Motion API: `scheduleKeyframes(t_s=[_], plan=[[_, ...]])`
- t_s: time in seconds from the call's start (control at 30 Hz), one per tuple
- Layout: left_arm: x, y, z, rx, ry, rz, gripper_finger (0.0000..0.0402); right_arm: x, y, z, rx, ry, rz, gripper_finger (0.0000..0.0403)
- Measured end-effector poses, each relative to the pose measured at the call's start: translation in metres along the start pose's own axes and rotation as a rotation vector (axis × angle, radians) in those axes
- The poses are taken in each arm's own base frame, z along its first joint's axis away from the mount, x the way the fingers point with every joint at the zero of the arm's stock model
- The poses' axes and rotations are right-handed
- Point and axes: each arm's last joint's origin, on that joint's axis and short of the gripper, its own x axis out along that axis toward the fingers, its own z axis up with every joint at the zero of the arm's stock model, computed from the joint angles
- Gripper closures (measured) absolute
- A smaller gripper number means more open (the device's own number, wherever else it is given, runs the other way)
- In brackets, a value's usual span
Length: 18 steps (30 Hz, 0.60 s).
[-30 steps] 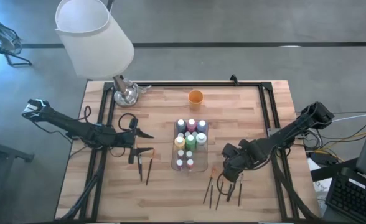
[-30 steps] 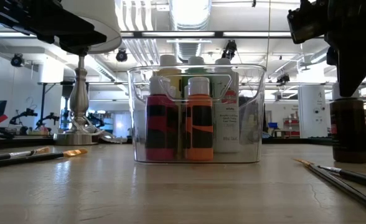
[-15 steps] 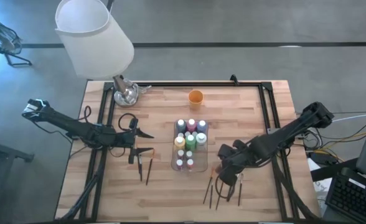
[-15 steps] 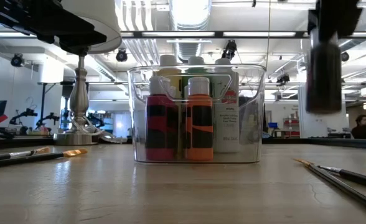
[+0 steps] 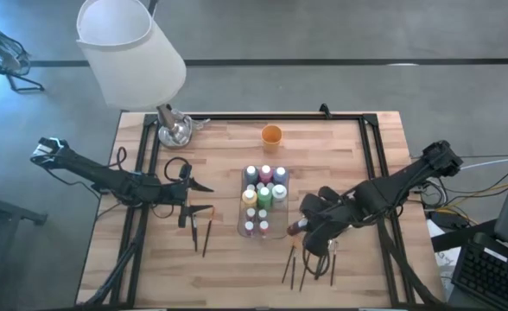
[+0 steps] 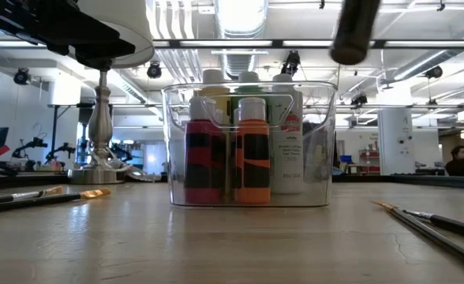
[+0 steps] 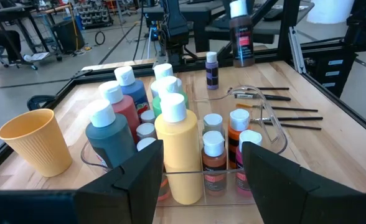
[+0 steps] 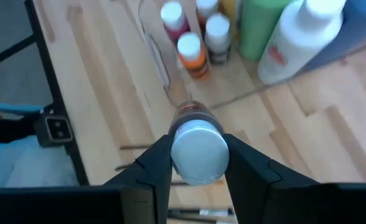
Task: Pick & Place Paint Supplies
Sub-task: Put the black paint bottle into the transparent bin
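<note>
A clear tray (image 5: 278, 226) in the middle of the table holds several paint bottles (image 7: 177, 146) standing upright. My right gripper (image 5: 310, 226) hovers just right of the tray, shut on a dark brown paint bottle (image 8: 198, 152) with a pale cap. Its lower end (image 6: 354, 31) shows high in the low view. My left gripper (image 5: 204, 197) waits open to the left of the tray, its fingers (image 7: 139, 180) level and pointing at it. Paintbrushes lie flat on the table at the near right (image 5: 310, 266) and near left (image 5: 200, 233). My right gripper pinches the bottle at its top, one finger on each side of the pale cap (image 8: 178, 155). The fingers (image 8: 245, 171) slant down from the table's right side. The bottle hangs below them, tilted and lifted clear of the table.
A small orange cup (image 5: 271, 134) stands behind the tray, and a small purple bottle (image 7: 211, 68) stands on the table to the right of the tray. A lamp with a white shade (image 5: 133, 52) has its base (image 5: 174, 130) on the far left corner. Black frame rails (image 5: 375, 147) run along the table's sides.
My right gripper has risen and gone left toward the tray, taking the brown bottle with it. The bottle stood upright on the table at the right. It is now lifted clear and tilted, high above the tray's right side.
</note>
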Motion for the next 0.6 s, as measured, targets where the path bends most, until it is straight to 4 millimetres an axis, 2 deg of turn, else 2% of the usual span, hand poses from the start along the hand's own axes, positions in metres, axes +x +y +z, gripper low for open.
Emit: scheduleKeyframes(t_s=[0.13,0.6], plan=[[0.000,0.000,0.000,0.000,0.001,0.000,0.0179,0.002,0.004,0.006,-0.027,-0.028,-0.020,0.0286],[0.000,0.000,-0.001,0.002,0.005,0.000,0.0179,0.039,0.002,0.027,-0.110,0.001,-0.090,0.0281]])
